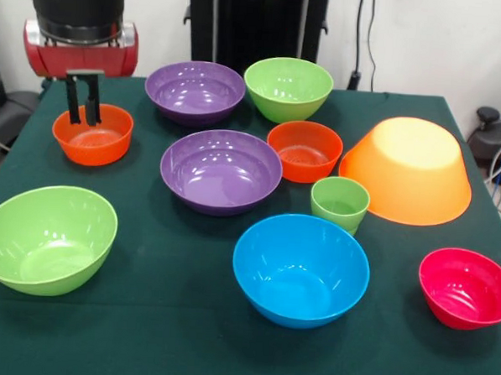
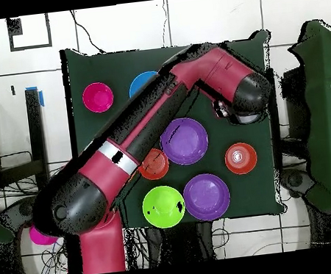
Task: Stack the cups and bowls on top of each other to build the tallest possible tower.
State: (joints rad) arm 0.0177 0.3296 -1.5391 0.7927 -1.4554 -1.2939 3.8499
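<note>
My gripper (image 1: 83,118) hangs at the far left, its two black fingers a little apart with nothing between them, their tips showing against the far rim of an orange-red bowl (image 1: 92,134) (image 2: 240,158). Two purple bowls (image 1: 221,170) (image 1: 195,91), a second orange-red bowl (image 1: 304,150), two light-green bowls (image 1: 47,238) (image 1: 288,88), a blue bowl (image 1: 301,269) and a pink-red bowl (image 1: 467,287) all stand upright and apart. The big orange-yellow bowl (image 1: 409,170) lies mouth down. One small green cup (image 1: 339,204) stands upright between it and the blue bowl.
In the overhead view the red arm (image 2: 159,121) crosses the dark green table (image 2: 267,190) and hides the cup, the orange-yellow bowl and one green bowl. Its wrist (image 2: 242,101) hangs near the table's right edge. Cables and a black stand sit behind the table.
</note>
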